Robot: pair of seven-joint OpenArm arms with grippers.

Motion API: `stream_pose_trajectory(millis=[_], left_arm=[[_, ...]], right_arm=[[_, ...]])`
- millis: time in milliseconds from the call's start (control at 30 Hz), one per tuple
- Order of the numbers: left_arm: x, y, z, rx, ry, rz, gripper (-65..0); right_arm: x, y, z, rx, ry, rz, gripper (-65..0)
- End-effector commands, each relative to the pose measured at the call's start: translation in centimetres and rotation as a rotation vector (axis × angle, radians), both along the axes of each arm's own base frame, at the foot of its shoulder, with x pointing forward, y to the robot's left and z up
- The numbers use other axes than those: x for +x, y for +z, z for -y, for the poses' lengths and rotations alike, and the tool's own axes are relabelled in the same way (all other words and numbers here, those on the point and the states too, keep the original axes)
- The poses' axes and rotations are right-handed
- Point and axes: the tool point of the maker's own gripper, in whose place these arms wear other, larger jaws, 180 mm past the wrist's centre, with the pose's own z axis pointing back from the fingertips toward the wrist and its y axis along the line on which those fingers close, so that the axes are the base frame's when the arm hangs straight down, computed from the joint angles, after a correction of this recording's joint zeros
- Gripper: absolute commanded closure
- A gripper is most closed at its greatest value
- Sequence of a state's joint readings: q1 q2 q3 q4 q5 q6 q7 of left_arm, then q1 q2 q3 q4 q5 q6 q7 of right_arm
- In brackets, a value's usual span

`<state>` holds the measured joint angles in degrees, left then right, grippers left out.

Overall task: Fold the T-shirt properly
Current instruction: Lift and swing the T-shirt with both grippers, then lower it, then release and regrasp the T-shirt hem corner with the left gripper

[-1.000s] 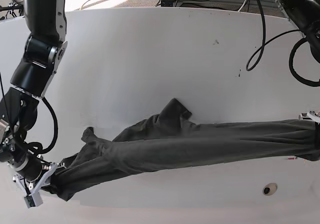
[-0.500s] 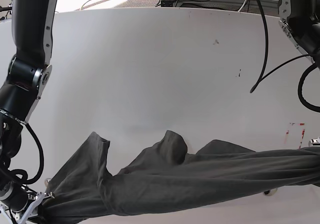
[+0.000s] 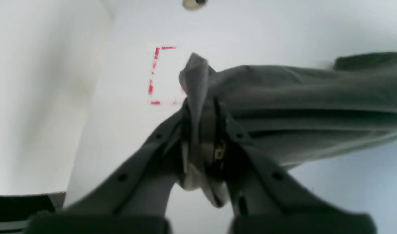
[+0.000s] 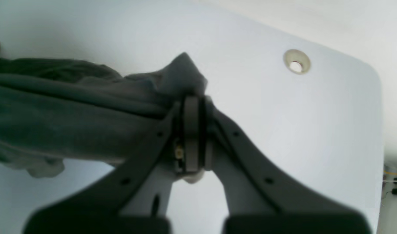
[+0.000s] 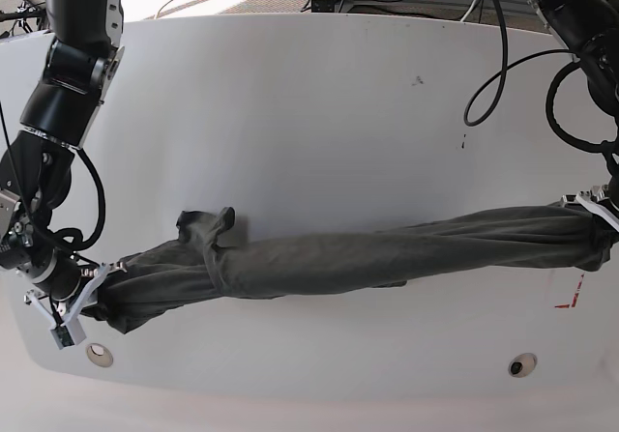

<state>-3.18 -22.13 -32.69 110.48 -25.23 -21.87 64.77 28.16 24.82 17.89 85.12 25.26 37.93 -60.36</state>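
In the left wrist view, the left gripper (image 3: 201, 130) is seen clamped tight on one bunched end of the T-shirt (image 3: 299, 97), just beside red marks (image 3: 154, 78) on the table (image 3: 250, 29). In the right wrist view, the right gripper (image 4: 192, 136) is closed on the other end of the T-shirt (image 4: 55, 110). In the base view, the T-shirt (image 5: 368, 258) is stretched as a twisted rope between both grippers across the table's (image 5: 309, 113) near half; the spreading step is judged underway, and untwisting and laying flat is called for next.

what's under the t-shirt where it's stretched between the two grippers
Under the T-shirt only the bare white table shows. A red dashed marking peeks out beside the left gripper; the right gripper clamps the other end. Whatever lies directly beneath the cloth is covered.
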Motion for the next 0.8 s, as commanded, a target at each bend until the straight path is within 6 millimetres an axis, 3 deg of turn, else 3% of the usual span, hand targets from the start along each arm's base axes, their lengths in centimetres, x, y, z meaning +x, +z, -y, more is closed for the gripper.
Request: stream_pose_trajectory(millis=[0,200,433,667,767], left_arm=[[-0.8,-0.2,-0.6,0.031,0.006,-0.011,0.0],[-5.9,-4.6,-2.3,0.048,0.037,-0.171,0.0],[-10.6,-7.8,-2.9,0.064,0.022,-0.289,0.0],[-13.0,-10.0,-2.1,0.052,0.001,-0.373,0.0],[-12.8,-10.7,-1.0,0.046,-0.039,-0.396,-7.1]], right_arm=[[-1.5,-0.3,0.0,-0.002,-0.013,0.014,0.0],[-6.8,-6.2,0.0,0.028,-0.059,-0.114,0.0],[-11.7,-12.0,-1.2,0.064,-0.062,-0.263,0.0],[-14.6,-14.6,-2.7,0.094,-0.054,-0.332,0.0],[-14.7,-14.2,-3.6,0.098,-0.045,-0.315,0.0]])
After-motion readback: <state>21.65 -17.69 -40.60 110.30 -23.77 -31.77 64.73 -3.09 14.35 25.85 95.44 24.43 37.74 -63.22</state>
